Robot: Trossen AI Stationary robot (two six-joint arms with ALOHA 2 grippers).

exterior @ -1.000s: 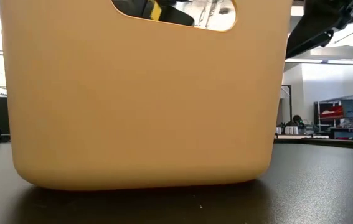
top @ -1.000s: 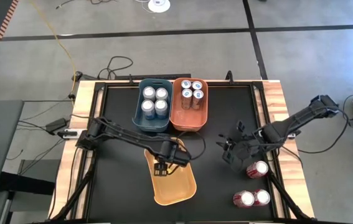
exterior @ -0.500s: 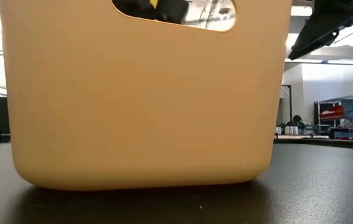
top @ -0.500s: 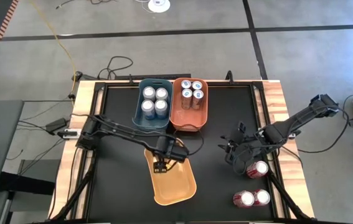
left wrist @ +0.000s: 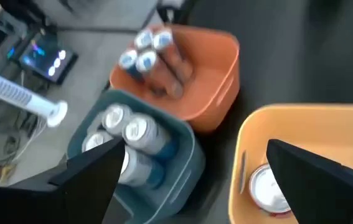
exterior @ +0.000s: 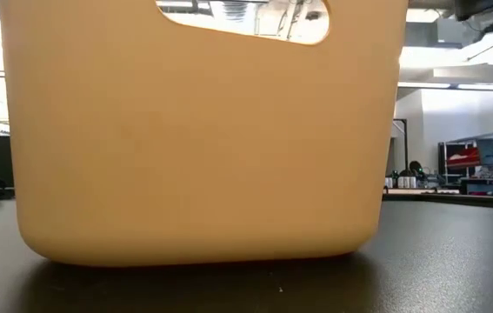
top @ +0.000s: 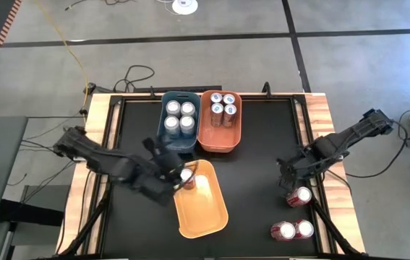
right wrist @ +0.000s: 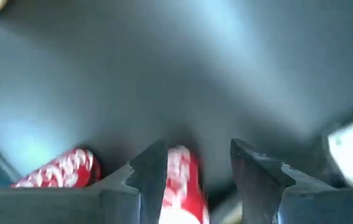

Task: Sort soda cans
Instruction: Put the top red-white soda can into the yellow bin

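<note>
One red soda can (top: 187, 177) stands upright in the far left corner of the yellow bin (top: 205, 217); the left wrist view shows its silver top (left wrist: 269, 190). My left gripper (top: 170, 167) (left wrist: 196, 143) is open, just left of that corner. Three red cans are near the table's right edge: one (top: 300, 195) with a pair (top: 283, 231) (top: 304, 229) nearer. My right gripper (top: 285, 167) (right wrist: 198, 146) is open just beyond the first can (right wrist: 182, 180), apart from it. Silver cans fill the blue bin (top: 179, 119), and white cans sit in the orange bin (top: 223, 108).
The blue bin (left wrist: 132, 155) and orange bin (left wrist: 195, 81) stand side by side at the table's far edge. The yellow bin's near wall (exterior: 194, 139) fills the low view. Bare black table (top: 255, 188) lies between the yellow bin and the right-hand cans.
My left gripper has let go of a red can inside the yellow bin and drawn back up and toward the table's left; the can now stands in the bin's far left corner. My right gripper has shifted a little toward the table's right edge, over the red can there.
</note>
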